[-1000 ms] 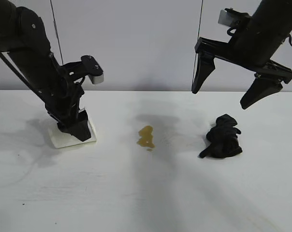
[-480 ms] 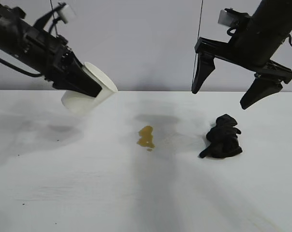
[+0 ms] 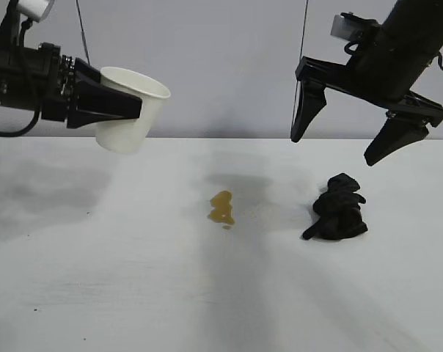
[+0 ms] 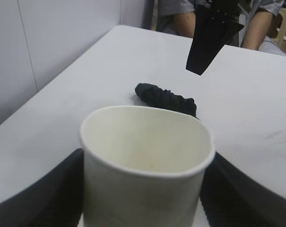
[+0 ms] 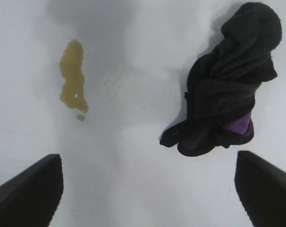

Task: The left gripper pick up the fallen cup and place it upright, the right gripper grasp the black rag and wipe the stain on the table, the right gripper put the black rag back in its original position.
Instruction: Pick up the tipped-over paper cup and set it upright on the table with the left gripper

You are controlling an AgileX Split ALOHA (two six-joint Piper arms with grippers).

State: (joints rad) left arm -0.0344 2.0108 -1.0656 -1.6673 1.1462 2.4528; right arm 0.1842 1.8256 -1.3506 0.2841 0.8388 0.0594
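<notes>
We are gripping the cup (image 3: 128,108) between the 2 fingers of the left gripper (image 3: 111,106), one pressed on each side of its wall, as the left wrist view is showing. The cup is hanging well above the table (image 3: 133,293), over its far left part, touching nothing but the fingers. Its mouth is pointing up and slightly toward the centre, so its long axis is tilting a little off vertical; we judge it needs levelling before it goes straight down onto the bare surface beneath.

Our right gripper (image 3: 357,147) is hovering with its 2 fingers spread wide and holding nothing. The black rag (image 3: 337,208) is lying bunched on the table directly below that gap, its long axis running roughly toward and away from the arms. The stain (image 3: 222,207) is sitting between rag and cup, nearer the right gripper, so the wipe falls to that arm.
</notes>
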